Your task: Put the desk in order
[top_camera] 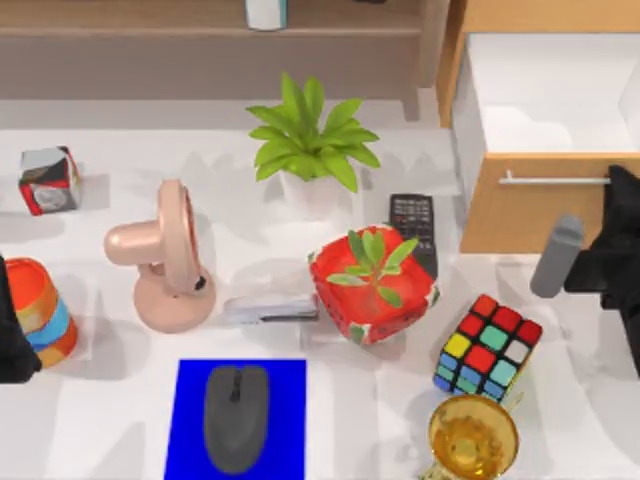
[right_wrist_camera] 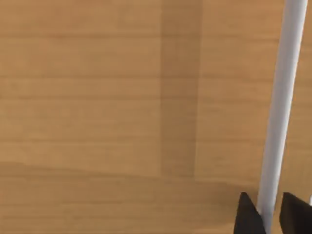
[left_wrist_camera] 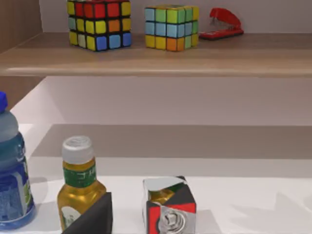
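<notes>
The desk spreads white across the room, crowded in the middle, with bare room along its right edge. At upper right the drawer stands pulled out. The right gripper reaches in from the right, fingers clamped around the drawer handle. The left arm sits parked at the left edge; I cannot tell its fingers' state.

Both my arms are matt black, the right arm carrying a grey cylindrical part, its gripper fingers black and wedge-tipped.
</notes>
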### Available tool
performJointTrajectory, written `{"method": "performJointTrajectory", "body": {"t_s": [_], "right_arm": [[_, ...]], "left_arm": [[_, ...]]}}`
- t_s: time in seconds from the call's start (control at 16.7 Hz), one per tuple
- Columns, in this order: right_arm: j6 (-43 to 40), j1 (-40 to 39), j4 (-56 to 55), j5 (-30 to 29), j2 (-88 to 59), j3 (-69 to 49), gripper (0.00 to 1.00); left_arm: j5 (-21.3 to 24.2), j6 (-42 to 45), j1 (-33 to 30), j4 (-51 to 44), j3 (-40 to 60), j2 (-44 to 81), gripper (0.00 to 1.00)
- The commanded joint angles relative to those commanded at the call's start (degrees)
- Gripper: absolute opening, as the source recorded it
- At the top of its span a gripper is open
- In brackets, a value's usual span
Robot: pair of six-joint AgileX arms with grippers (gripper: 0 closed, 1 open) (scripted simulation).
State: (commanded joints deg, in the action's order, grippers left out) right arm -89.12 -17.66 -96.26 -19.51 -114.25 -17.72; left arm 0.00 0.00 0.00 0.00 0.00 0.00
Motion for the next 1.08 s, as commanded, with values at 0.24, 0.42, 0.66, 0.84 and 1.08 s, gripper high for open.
{"method": "performJointTrajectory", "body": {"t_s": [0.24,0.42,0.66,0.84,1.08], "right_arm": [[0.0,0.0,0.0,0.0,0.0,0.0,0.00],[0.0,0.0,0.0,0.0,0.0,0.0,0.00],[0.3,0.2,0.7,0.2,-0.3,-0.6,0.00],[0.3,1.3,3.7,1.3,-1.8,-4.5,0.00],[0.3,3.2,8.4,3.2,-3.8,-11.5,0.00]], "left_arm": [[0.0,0.0,0.0,0.0,0.0,0.0,1.00],[0.0,0.0,0.0,0.0,0.0,0.0,1.00],[0.0,0.0,0.0,0.0,0.0,0.0,1.00],[0.0,0.0,0.0,0.0,0.0,0.0,1.00],[0.0,0.0,0.0,0.0,0.0,0.0,1.00]]}}
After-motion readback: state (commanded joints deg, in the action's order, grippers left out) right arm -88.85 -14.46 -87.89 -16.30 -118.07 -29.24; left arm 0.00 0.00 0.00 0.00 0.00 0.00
